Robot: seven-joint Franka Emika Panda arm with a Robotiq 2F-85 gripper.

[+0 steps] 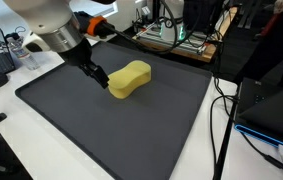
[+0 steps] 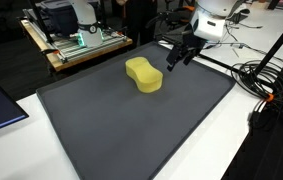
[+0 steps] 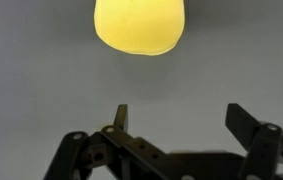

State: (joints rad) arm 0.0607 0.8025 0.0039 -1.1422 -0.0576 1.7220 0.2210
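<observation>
The gripper [image 1: 98,76] hangs low over the dark mat [image 1: 101,130], jaws spread wide, gripping nothing, with the yellow sponge [image 3: 139,25] just ahead.

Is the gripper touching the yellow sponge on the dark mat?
Apart. The wrist view shows it plainly: a strip of bare mat lies between the open gripper and the sponge.
</observation>
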